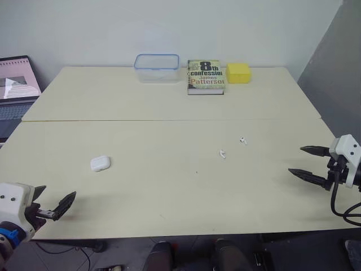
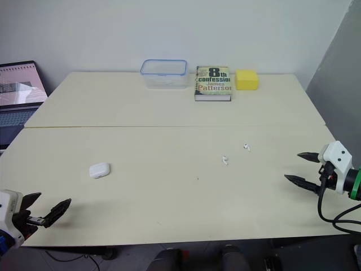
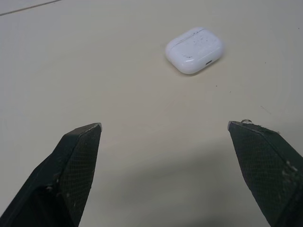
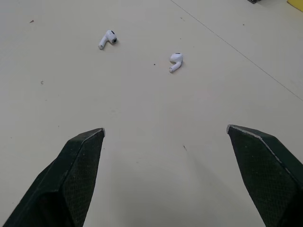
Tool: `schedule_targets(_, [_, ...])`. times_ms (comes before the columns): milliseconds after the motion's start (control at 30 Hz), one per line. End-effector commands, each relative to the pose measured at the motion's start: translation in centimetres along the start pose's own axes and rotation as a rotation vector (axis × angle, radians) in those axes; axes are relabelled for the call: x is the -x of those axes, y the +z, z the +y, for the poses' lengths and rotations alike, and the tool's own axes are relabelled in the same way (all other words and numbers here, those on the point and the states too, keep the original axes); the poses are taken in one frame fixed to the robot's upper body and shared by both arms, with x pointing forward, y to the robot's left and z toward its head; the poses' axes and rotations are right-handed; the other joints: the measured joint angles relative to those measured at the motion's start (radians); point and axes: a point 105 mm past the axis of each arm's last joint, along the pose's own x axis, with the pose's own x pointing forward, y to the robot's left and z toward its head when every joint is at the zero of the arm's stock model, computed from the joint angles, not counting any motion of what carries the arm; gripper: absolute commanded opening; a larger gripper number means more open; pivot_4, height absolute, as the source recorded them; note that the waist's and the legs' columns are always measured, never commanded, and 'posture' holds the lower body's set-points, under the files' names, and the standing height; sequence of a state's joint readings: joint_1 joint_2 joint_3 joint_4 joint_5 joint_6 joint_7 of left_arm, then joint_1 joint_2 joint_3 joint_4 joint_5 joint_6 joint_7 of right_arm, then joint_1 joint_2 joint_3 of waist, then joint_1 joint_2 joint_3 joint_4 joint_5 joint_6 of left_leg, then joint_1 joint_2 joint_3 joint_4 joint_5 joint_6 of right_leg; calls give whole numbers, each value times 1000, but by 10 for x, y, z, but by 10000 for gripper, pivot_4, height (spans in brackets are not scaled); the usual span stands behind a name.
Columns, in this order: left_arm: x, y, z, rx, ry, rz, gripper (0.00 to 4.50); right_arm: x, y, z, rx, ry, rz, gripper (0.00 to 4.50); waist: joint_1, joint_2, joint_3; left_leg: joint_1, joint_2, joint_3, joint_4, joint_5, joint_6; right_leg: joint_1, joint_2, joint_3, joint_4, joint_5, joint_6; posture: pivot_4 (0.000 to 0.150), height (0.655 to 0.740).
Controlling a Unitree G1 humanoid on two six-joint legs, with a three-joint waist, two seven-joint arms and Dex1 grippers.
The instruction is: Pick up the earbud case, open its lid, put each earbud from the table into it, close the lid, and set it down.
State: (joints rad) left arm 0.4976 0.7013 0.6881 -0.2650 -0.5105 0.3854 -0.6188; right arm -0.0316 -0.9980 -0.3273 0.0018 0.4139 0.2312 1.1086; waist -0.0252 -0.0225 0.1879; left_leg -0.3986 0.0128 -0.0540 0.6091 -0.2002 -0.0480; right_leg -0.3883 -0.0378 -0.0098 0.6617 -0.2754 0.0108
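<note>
A white earbud case (image 1: 100,164) lies shut on the cream table, left of centre; it also appears ahead of my left fingers as the case (image 3: 194,49). Two white earbuds lie right of centre, one earbud (image 1: 223,153) nearer me and the other earbud (image 1: 243,140) a little farther right. In the right wrist view they are the earbud (image 4: 108,39) and the earbud (image 4: 176,61). My left gripper (image 1: 53,204) is open near the table's front left edge, short of the case. My right gripper (image 1: 307,162) is open at the right edge, well right of the earbuds, holding nothing.
At the table's back stand a clear plastic container with a blue rim (image 1: 157,68), a paperback book (image 1: 205,77) and a yellow block (image 1: 238,73). A laptop (image 1: 17,84) sits off the table's left side. A seam (image 1: 169,119) runs across the table.
</note>
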Motion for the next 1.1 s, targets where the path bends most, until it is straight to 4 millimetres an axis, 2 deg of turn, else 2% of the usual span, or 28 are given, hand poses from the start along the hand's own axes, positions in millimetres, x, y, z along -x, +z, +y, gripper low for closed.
schedule_targets(33, [0, 17, 7, -52, 20, -48, 45000, -1, 7, 0, 26, -8, -19, 43369, 0, 0, 0, 0, 0, 0, 0, 0, 0, 0, 0, 0, 0, 0, 0, 1500, 7400])
schedule_targets(133, [-4, 22, 10, -118, 23, -69, 45000, -3, 6, 3, 25, 0, -21, 43369, 1, 0, 0, 0, 0, 0, 0, 0, 0, 0, 0, 0, 0, 0, 0, 1500, 7400])
schedule_targets(433, [-5, 38, 11, -112, -18, -174, 45000, -8, 12, 0, 45, 2, -49, 43369, 0, 0, 0, 0, 0, 1, 0, 0, 0, 0, 1, 0, 1, 0, 0, 1500, 7400])
schedule_targets(967, [-5, 29, -1, 58, -8, -183, 45000, -10, 15, 4, 13, 38, -61, 43369, 1, 0, 0, 0, 0, 1, 0, 0, 0, 0, 1, 0, 1, 0, 1, 1500, 7400])
schedule_targets(1100, [-10, 25, -19, 156, 7, -186, 45000, -17, 31, 10, 38, 80, -105, 43369, 1, 0, 0, 0, 0, 1, 0, 0, 0, 0, 1, 1, 1, 1, 2, 1500, 7400])
